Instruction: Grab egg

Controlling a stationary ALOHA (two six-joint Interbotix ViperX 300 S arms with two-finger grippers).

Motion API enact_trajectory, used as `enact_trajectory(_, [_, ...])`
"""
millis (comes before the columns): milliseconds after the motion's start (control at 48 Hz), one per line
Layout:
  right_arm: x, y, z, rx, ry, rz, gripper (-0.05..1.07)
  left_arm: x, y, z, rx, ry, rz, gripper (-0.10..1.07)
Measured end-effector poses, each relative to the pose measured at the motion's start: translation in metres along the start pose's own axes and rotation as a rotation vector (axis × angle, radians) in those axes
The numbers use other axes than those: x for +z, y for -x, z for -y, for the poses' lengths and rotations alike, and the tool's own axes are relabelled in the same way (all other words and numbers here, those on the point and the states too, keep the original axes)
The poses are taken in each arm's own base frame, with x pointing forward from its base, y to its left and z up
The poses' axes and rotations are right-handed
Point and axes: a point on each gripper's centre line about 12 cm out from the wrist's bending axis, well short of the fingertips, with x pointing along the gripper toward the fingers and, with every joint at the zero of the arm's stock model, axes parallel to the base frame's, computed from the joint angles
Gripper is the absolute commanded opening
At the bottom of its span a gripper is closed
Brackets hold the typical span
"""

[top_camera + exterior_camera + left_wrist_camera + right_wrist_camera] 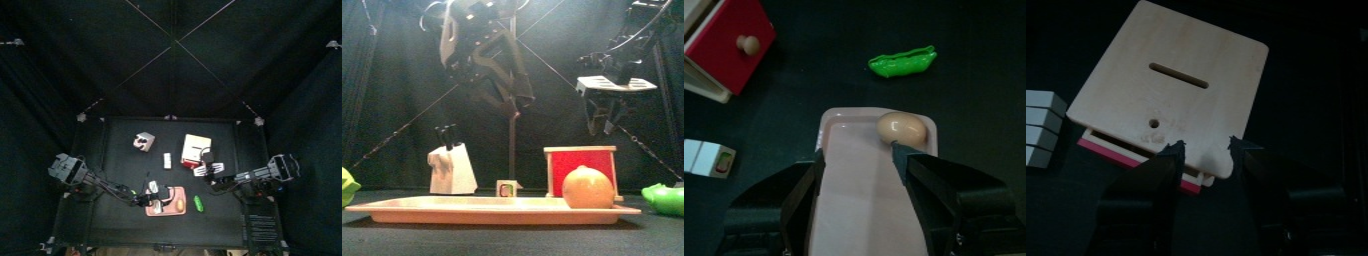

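Left end effector [865,185] hangs over the pale pink tray [858,200], its jaws spread wide apart with nothing between them. And there's the egg [901,128], sitting on the tray at its far end, just beyond the jaw tips and untouched! From the front, the egg [588,187] rests at the tray's right end, in front of the red box [580,165]. A green pea pod [903,62] lies on the dark tabletop [978,90] beyond the tray. Over on the other side, the right end effector [1203,150] hovers above the red box's light wooden top [1166,85], jaws a little apart, gripping nothing.
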Motion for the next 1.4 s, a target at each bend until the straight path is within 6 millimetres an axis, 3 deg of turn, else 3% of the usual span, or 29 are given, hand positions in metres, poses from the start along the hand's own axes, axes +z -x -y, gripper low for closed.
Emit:
enact_trajectory(604, [-0.008,0.002,0.011,-0.002,0.01,-0.024,0.79,-0.02,-0.049,0.016,0.019,0.534,-0.254,0.9])
enact_trajectory(1083, [-0.012,0.003,0.019,-0.005,0.01,-0.04,0.79,-0.016,-0.079,0.003,-0.037,0.764,-0.267,0.9])
enact_trajectory(1396, [-0.013,0.003,0.02,-0.007,0.014,-0.04,0.79,-0.013,-0.083,-0.002,-0.044,0.846,-0.277,0.9])
